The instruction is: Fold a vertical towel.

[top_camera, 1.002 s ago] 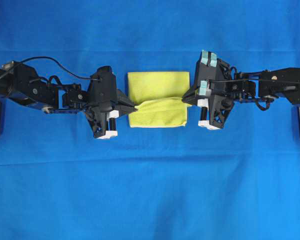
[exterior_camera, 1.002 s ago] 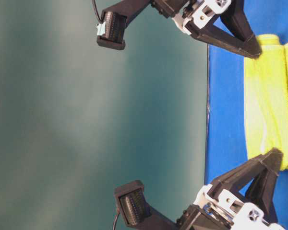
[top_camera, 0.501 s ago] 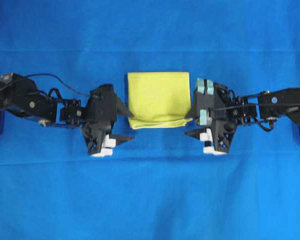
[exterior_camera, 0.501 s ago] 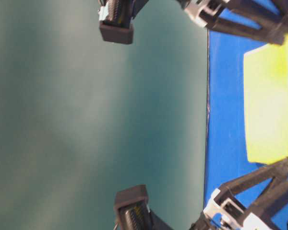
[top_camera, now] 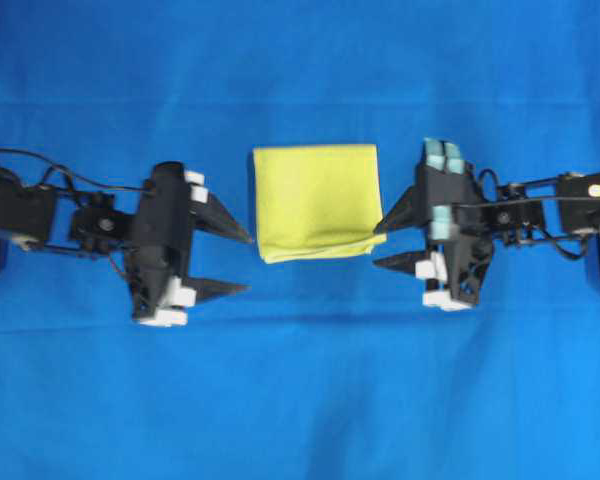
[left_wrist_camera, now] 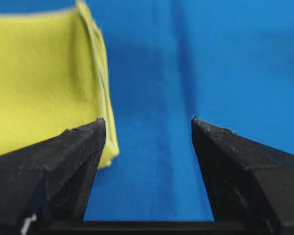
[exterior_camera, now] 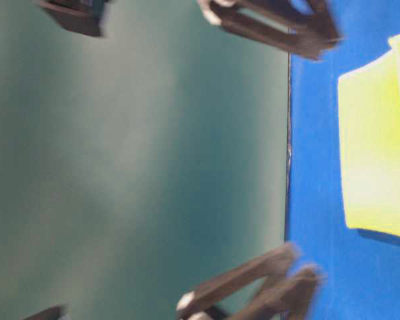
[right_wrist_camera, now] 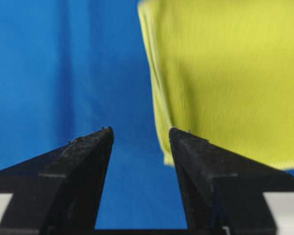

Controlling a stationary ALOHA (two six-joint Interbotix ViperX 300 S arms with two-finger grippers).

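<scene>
At 9 o'clock of the towel (top_camera: 315, 203), the left gripper (top_camera: 238, 263) is standing w/ jaws spread wide, nothing btwn them; wrist view shows bare blue cloth (left_wrist_camera: 152, 98) in the gap, towel's layered edge just beside one finger. At 3 o'clock the right gripper (top_camera: 385, 245) is likewise gaping and empty, one fingertip nearly meeting the towel's 4 o'clock corner; can't tell if touching.

Towel is lying folded, roughly square, at table centre, the 6 o'clock edge sitting slightly uneven w/ layers showing.

Judgement: fold looks laid, release step is in hand. To do it well, both arms should be backing straight out toward 9 and 3, fingertips clear of the hem, so no layer drags open.
</scene>
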